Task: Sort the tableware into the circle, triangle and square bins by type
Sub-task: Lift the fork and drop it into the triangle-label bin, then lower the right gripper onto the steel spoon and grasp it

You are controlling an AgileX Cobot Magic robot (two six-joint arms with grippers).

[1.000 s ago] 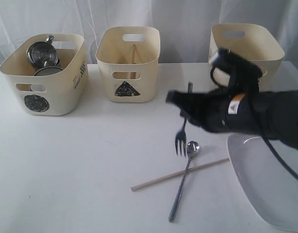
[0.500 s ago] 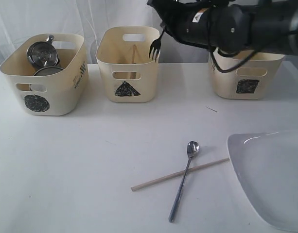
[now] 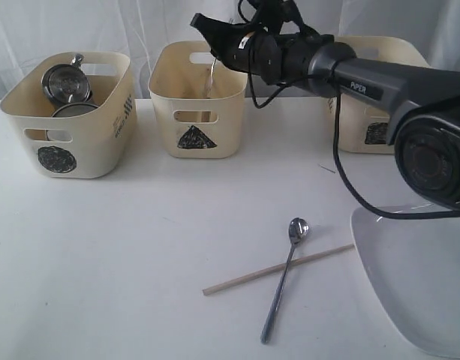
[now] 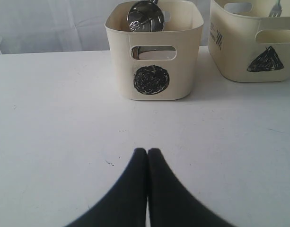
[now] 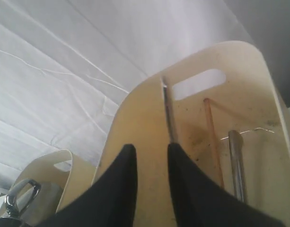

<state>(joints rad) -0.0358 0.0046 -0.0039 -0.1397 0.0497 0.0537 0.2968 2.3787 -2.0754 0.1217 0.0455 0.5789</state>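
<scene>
My right gripper (image 3: 202, 21) hangs open over the triangle bin (image 3: 199, 97), reached across from the right. In the right wrist view its fingers (image 5: 151, 147) stand apart, a steel fork's handle still between them. The fork (image 5: 169, 113) hangs tines down over the triangle bin (image 5: 135, 118), which holds a wooden chopstick (image 5: 212, 137) and another steel handle (image 5: 236, 161). The fork (image 3: 211, 75) shows as a thin streak over the bin. The circle bin (image 3: 68, 112) holds steel mugs (image 3: 64, 81). A spoon (image 3: 284, 277) lies crossed over a chopstick (image 3: 278, 268) next to the white plate (image 3: 421, 277). My left gripper (image 4: 147, 150) is shut and empty above the table.
The square bin (image 3: 380, 90) stands at the back right, partly hidden by my right arm. In the left wrist view the circle bin (image 4: 154, 52) and triangle bin (image 4: 253, 42) stand side by side ahead. A small speck (image 3: 326, 169) lies on the table.
My right arm carried the fork up from the table and leftward over the triangle bin. The jaws have opened and the fork is just being let go.
</scene>
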